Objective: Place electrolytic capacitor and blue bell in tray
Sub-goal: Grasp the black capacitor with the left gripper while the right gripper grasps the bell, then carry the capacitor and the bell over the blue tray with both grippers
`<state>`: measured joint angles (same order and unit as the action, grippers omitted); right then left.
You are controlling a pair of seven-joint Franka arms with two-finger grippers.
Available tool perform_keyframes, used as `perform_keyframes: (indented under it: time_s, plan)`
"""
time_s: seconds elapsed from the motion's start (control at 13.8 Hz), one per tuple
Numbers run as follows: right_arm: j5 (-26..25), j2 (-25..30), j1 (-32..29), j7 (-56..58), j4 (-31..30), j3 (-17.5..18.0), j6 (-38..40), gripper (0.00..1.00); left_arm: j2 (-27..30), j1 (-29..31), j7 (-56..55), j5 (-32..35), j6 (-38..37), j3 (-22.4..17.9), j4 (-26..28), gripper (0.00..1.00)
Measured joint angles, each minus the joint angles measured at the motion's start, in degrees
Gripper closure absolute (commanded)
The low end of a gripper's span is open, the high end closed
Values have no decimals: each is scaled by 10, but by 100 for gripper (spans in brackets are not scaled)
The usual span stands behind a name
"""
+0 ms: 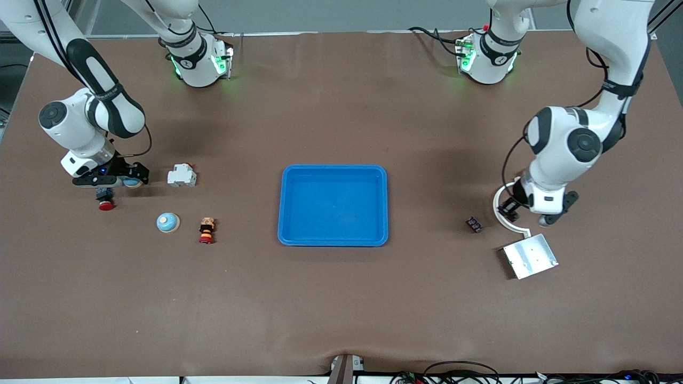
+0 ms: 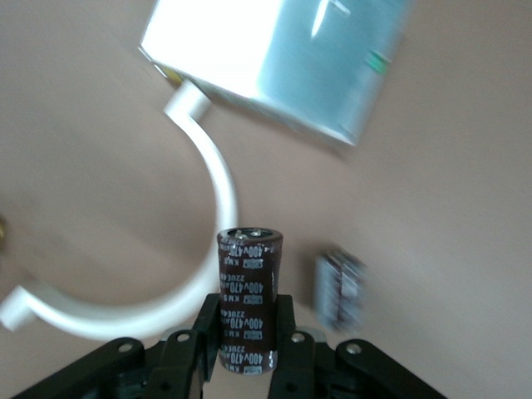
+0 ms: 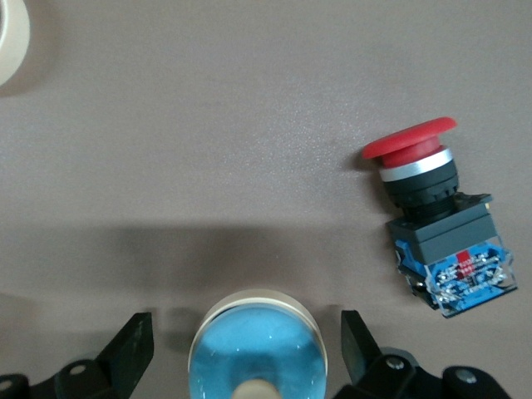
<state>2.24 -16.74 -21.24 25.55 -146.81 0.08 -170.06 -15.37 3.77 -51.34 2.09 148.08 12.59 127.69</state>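
the right arm comes down from its base with the elbow bent out toward its own end of the table, wrist turned straight down. its right end effector (image 1: 127, 179) sits low, fingers (image 3: 133, 345) spread wide on either side of the blue bell (image 3: 258, 357), with a gap showing on each side, so it has hold of nothing. the blue bell stands upright on the table (image 1: 341, 298), dome and knob facing up, toward the right arm's end. a red push button (image 1: 105, 202) lies on its side just beside it, nearer the front camera. a white block (image 1: 182, 175) stands beside the end effector toward the tray. nearer the camera are a second blue bell (image 1: 168, 222), also upright, and a small red, orange and black stacked part (image 1: 207, 230).

the tray (image 1: 333, 168) lies in the middle of the table with nothing in it.

a small dark component (image 1: 474, 224) lies between the tray and the left arm. that arm folds down with the wrist vertical; the left end effector (image 2: 249, 324) is closed on the electrolytic capacitor (image 2: 249, 291), over a white curved piece (image 1: 507, 223). the capacitor's long axis runs across the fingers, roughly level. a silver plate (image 1: 530, 256) lies just beside, nearer the camera.
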Motion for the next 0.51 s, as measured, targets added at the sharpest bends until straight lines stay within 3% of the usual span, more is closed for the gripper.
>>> perform_keyframes:
  time_s: [0.36,0.51]
  plan:
    - [0,-3,-1,0,0,-1,1,0,7,-14,-150,0,-67,103,-45,100]
    - [0,-3,-1,0,0,-1,2,0,2,-45,-209,0,-82,117,-69,100]
